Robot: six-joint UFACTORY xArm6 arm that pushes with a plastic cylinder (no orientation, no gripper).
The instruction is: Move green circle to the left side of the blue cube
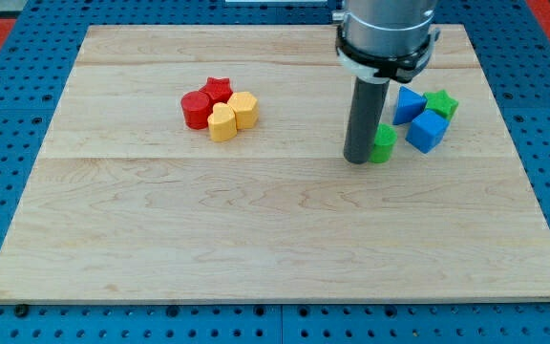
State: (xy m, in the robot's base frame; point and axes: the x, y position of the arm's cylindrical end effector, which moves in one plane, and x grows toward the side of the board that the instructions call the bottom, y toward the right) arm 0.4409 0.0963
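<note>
Found my tip (pixel 358 159) bare, grasping nothing, touching green circle (pixel 384 143) from the view's left. Noted green circle just left of blue cube (pixel 427 130), on wooden board (pixel 256 239).

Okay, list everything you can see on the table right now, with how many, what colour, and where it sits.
Wooden board: one, pale, on a blue pegboard.
Red star, red circle, yellow hexagon, yellow block: one each, clustered at the view's upper left.
Blue cube: one, view's right.
Blue block: one, above the cube.
Green star: one, right of the blue block.
Green circle: one, left of the cube.
My tip: dark rod, against the green circle's left side.
</note>
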